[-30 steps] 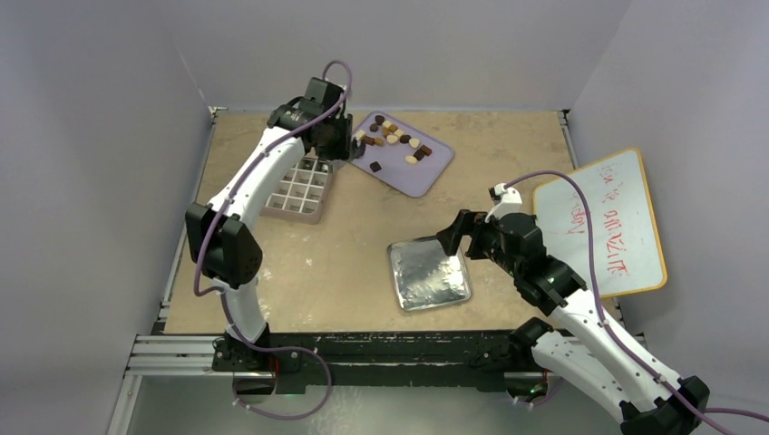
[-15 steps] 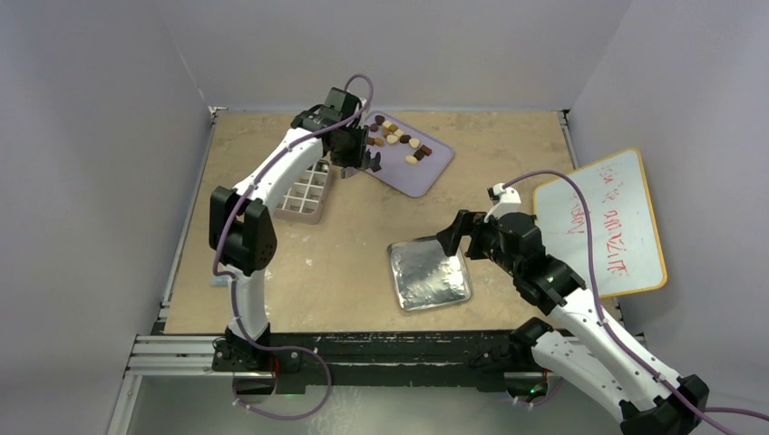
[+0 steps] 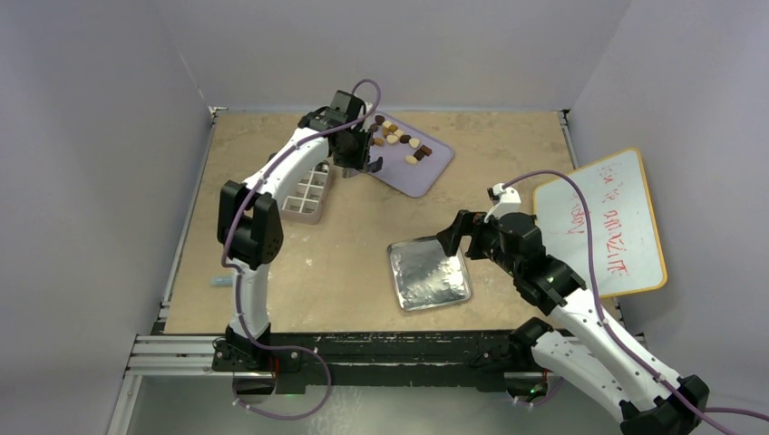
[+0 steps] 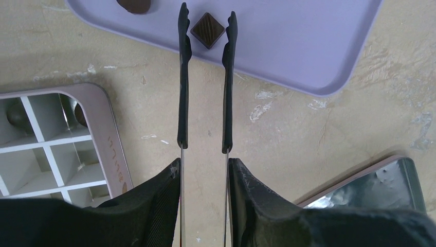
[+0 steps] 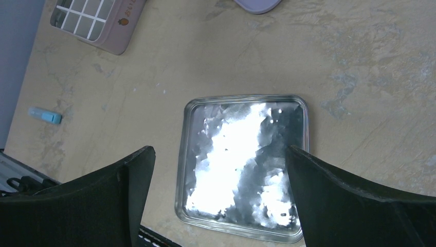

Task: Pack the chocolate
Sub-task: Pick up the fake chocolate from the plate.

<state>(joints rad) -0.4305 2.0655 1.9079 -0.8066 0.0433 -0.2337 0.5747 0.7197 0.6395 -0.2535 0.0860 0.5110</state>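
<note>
Top view: chocolate is lying mostly on the lilac tray, beside the gridded box meant to receive it. The left arm is reaching to the tray's near edge.

Left wrist view: left gripper is clamping black tweezers, presumably because the pieces are too small for its fingers. The tweezer tips are straddling a square dark piece, slightly apart, not yet pinching.

Right wrist view: right gripper is hanging spread wide and empty over the silver tin, likely parked out of the way.
</note>
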